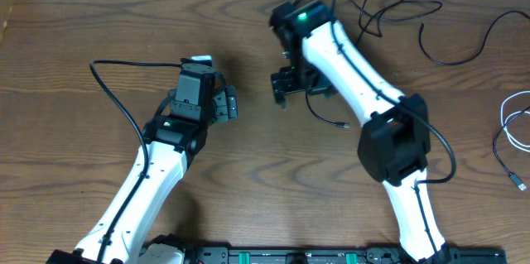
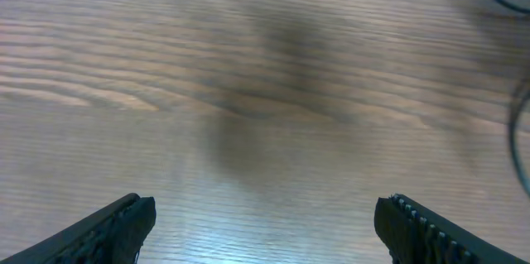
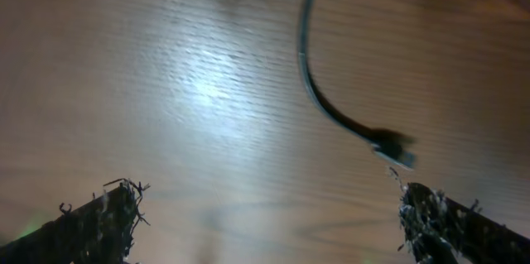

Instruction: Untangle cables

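Note:
The long black cable lies in loose loops at the table's far right. One end runs under my right arm, and its plug lies on the wood beside that arm. In the right wrist view the same cable curves down to its plug, just ahead of the right finger. The white cable lies at the right edge, apart from the black one. My right gripper is open and empty above bare wood. My left gripper is open and empty.
A thick black arm cable arcs beside my left arm. A blurred dark cord shows at the right edge of the left wrist view. The wooden table ends at a white strip along the far side.

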Robot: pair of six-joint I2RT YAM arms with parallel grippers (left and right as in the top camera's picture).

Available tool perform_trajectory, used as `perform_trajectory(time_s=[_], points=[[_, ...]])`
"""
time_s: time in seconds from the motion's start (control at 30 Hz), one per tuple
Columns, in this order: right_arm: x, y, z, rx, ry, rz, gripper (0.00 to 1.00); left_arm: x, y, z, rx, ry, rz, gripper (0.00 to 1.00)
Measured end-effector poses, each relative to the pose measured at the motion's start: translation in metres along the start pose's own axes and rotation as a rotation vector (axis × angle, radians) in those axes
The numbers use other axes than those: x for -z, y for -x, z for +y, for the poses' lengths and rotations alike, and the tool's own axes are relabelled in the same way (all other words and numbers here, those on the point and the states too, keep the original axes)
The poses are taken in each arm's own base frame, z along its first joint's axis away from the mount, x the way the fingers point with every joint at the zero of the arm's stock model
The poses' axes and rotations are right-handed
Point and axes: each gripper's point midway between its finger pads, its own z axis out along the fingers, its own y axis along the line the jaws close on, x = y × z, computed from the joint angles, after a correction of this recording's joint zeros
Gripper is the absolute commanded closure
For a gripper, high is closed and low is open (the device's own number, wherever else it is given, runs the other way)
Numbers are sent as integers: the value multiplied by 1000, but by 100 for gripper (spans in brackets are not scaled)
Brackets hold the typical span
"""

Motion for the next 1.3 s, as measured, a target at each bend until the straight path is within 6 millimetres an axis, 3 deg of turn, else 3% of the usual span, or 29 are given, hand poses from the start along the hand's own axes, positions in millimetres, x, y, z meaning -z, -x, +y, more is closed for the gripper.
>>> perform_trajectory(time_s=[0.17, 0.33, 0.43, 0.9, 1.13, 1.3], points=[[-31, -3, 16, -107, -24, -13, 1, -1, 3, 16, 54, 49, -9, 11], [-69, -19, 9, -222, -65, 40, 1, -2, 6, 34, 107, 92, -15, 10], [-81, -25, 5, -269, -77, 60, 1, -2, 7, 43, 128, 110, -17, 10], [-88, -10, 12, -329, 32, -41, 1, -3, 8, 47, 139, 120, -18, 10], [-88, 0, -8, -409, 74, -104, 1, -2, 8, 47, 139, 120, -18, 10], [-84, 33, -45, -455, 91, -203, 6, -2, 8, 47, 139, 120, -19, 10]])
